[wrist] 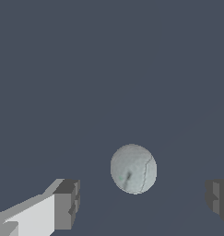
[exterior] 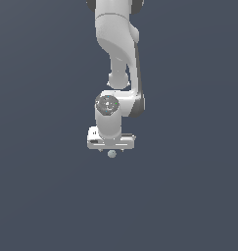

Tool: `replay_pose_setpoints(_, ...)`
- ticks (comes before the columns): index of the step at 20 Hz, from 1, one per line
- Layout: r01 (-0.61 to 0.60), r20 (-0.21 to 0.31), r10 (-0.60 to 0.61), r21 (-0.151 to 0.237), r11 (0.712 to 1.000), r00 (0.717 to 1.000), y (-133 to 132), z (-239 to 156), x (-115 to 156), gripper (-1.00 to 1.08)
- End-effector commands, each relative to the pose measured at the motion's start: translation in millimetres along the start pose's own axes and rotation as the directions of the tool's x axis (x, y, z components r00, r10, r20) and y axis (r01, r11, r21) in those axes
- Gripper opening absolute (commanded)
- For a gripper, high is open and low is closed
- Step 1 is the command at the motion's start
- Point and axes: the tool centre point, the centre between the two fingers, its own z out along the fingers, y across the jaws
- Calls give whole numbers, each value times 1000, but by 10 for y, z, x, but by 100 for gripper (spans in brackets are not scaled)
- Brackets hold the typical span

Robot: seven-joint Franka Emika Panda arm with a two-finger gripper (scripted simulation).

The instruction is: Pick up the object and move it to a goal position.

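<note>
One small, smooth, pale grey-green ball [wrist: 133, 168] lies on the dark floor just beneath the white gripper [exterior: 112, 150]. Its grey-tipped fingers [wrist: 67, 204] stand wide apart on either side, not touching, seemingly straddling it for a grasp.

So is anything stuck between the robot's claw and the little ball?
No. In the wrist view the ball sits in the open gap between the fingers, with only bare floor around it. The gripper hangs right above it.
</note>
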Motion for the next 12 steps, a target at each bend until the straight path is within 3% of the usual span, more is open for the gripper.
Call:
replay_pose_setpoints(1, 0, 1, 0, 0, 1000, 1000, 0, 96, -7, 100)
replay_pose_setpoints(12, 0, 1, 0, 0, 1000, 1000, 0, 442, -1, 100)
